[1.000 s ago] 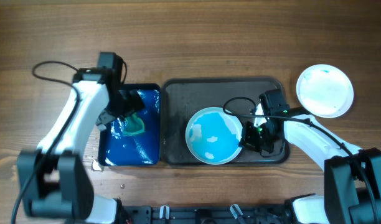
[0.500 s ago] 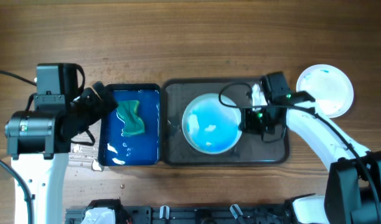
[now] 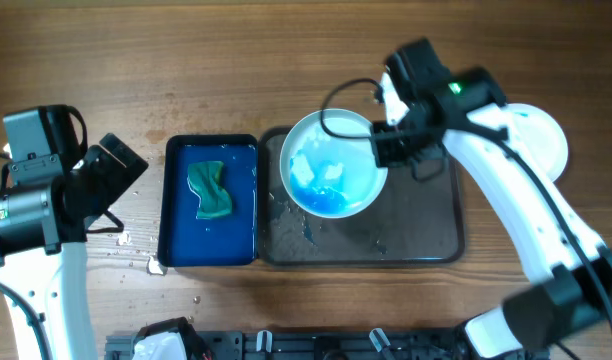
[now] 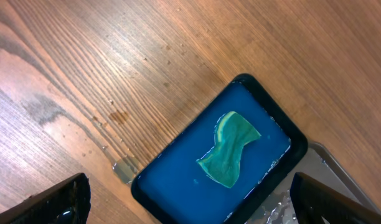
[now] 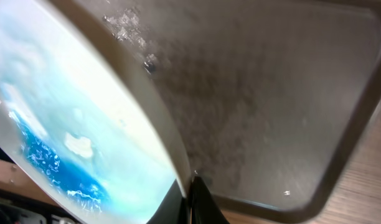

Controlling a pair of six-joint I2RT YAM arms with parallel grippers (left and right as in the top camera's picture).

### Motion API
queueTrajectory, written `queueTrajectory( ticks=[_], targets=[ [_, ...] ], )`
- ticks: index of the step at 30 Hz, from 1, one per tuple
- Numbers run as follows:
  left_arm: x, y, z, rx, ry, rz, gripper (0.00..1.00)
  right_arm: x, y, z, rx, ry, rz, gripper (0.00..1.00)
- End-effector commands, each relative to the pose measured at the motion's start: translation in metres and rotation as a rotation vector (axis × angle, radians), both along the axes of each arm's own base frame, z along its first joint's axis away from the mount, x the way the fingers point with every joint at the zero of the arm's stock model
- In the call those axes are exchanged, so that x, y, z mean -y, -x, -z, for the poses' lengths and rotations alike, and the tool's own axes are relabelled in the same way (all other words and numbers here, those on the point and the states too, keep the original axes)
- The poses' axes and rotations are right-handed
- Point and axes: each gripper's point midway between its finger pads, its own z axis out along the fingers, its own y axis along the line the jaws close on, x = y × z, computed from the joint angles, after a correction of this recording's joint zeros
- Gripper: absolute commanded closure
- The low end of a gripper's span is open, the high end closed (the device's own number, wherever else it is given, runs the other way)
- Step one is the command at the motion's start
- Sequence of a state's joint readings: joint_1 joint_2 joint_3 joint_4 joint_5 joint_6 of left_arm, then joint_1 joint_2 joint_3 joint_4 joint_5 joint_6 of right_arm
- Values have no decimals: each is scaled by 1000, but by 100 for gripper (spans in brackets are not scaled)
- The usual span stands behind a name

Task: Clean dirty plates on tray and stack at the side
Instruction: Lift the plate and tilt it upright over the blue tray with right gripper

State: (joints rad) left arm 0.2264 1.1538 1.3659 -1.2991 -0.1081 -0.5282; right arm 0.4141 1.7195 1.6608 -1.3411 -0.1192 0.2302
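Wood-grain counter; my right end effector clamps rim of round blue-smeared plate over pebbled dark tray; left end effector released

1. Far left, well clear of the work: left arm bent upright, left gripper spread wide, angled down toward the table.
2. Right side: right arm reaching forward and inward, right gripper pinched tight on a tilted plate at its rim.
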Motion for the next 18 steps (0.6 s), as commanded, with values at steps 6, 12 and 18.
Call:
queueTrajectory(
  ticks=[6,12,18],
  targets=[
    [-10,2,-2,9,-16,-40,0,-81,-32,20,4,74,-156,95],
    [-10,2,-2,12,-17,-40,0,-120,-31,5,196,187,-210,95],
    [-11,-2,-5,30,-22,-40,0,-160,-25,-13,362,207,-248,95]
  ],
)
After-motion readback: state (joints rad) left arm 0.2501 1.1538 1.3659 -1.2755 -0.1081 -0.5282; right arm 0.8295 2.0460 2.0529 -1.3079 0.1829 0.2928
